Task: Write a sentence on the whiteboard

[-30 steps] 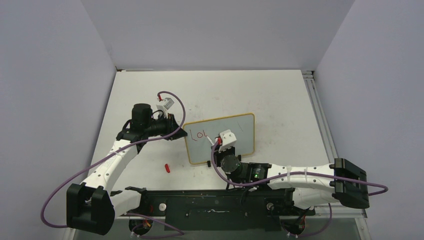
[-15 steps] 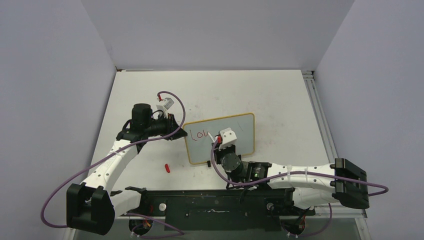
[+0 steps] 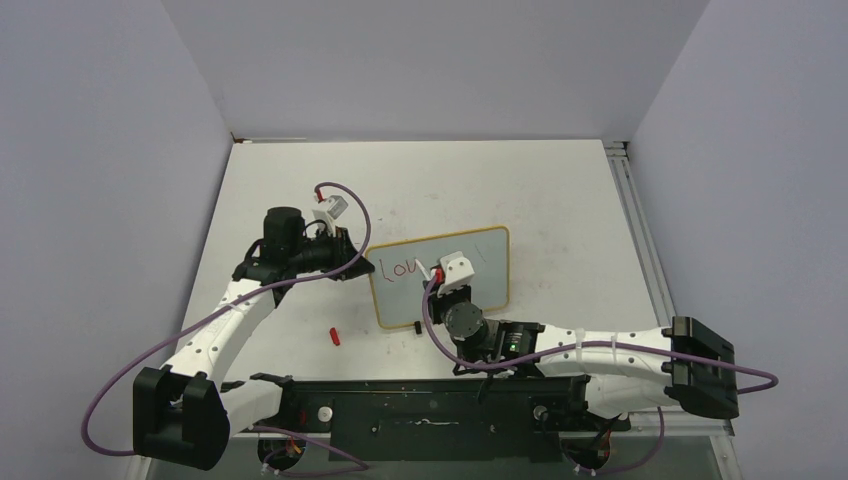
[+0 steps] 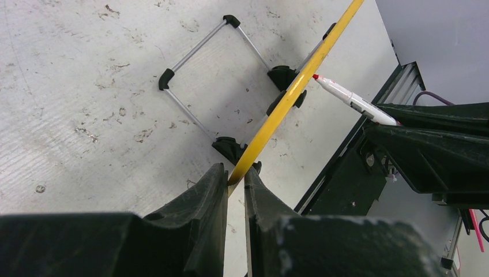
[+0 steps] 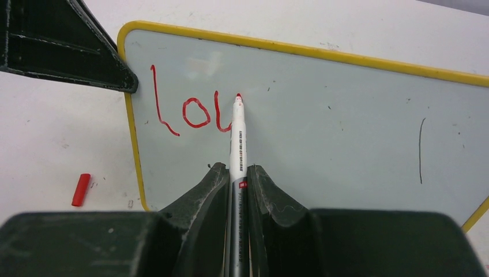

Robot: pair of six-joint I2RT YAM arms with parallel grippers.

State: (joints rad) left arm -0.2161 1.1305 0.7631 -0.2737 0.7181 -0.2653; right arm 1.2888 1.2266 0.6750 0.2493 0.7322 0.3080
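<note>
The whiteboard (image 3: 490, 265) stands tilted on the table, its yellow-tan frame (image 4: 288, 98) seen edge-on in the left wrist view. My left gripper (image 4: 235, 173) is shut on the frame's left edge (image 3: 368, 262). My right gripper (image 5: 236, 170) is shut on a white marker (image 5: 237, 138), whose red tip touches the board (image 5: 323, 115). The sentence (image 5: 184, 112) reads as red letters "Lo" plus a v-like stroke ending at the tip. From above, the right gripper (image 3: 445, 285) sits over the board's lower middle, beside the red writing (image 3: 397, 268).
A red marker cap (image 3: 335, 336) lies on the table left of the board's near corner. A silver rod stand with black corners props the board from behind. A thin dark stroke (image 5: 420, 150) marks the board's right side. A black rail (image 3: 420, 405) runs along the near edge.
The right gripper has carried the marker a little up and to the right, adding the third letter's stroke. The left arm and the board have not moved.
</note>
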